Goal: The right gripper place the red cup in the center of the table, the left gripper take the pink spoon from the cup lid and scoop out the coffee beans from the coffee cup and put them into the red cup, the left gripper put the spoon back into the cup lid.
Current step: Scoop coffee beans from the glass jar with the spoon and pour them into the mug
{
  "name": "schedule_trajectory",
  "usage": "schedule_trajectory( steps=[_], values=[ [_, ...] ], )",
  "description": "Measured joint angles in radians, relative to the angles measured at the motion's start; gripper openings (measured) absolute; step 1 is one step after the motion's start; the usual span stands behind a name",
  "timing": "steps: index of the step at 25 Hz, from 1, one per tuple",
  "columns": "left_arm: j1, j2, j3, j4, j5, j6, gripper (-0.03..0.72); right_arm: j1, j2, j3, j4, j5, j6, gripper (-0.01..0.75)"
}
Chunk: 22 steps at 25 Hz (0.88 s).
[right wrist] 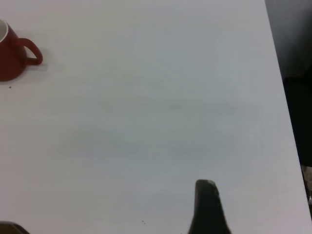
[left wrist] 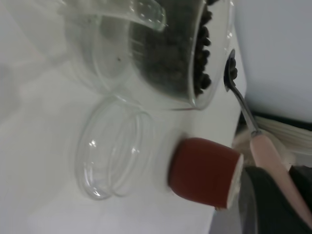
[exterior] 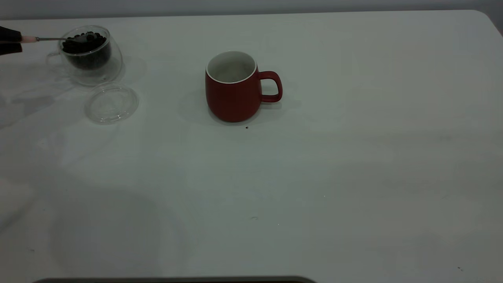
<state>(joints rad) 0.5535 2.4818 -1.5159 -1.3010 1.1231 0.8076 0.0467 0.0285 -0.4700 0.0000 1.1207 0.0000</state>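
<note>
The red cup (exterior: pixel 234 87) already stands upright near the middle of the table (exterior: pixel 353 177), its white inside showing no beans — so the placing looks done and the scooping is under way. The left gripper (exterior: pixel 11 41), clamped on the pink spoon (exterior: pixel 43 39), holds its bowl, carrying a few coffee beans (exterior: pixel 84 43), at the coffee cup (exterior: pixel 89 55) mouth. Tipping into the red cup and returning the spoon to the bare cup lid (exterior: pixel 111 103) remain; the right gripper (right wrist: pixel 208 209), back over bare table well clear of the mug, is open.

1 red cup (exterior: pixel 232 92), 1 coffee cup (exterior: pixel 88 55) w/ beans, 1 cup lid (exterior: pixel 111 103), 1 pink spoon (exterior: pixel 47 39)
</note>
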Motion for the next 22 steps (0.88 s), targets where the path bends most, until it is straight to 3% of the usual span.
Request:
schedule_trajectory(
  steps=[12,22],
  values=[
    [-0.017,0.0,0.0,-0.037,0.021,0.021,0.123,0.0,0.0,0.0,0.0,0.0,0.0,0.557],
    [-0.199,0.0,0.0,-0.045,0.021,0.021,0.123,0.0,0.0,0.0,0.0,0.0,0.0,0.557]
  ],
)
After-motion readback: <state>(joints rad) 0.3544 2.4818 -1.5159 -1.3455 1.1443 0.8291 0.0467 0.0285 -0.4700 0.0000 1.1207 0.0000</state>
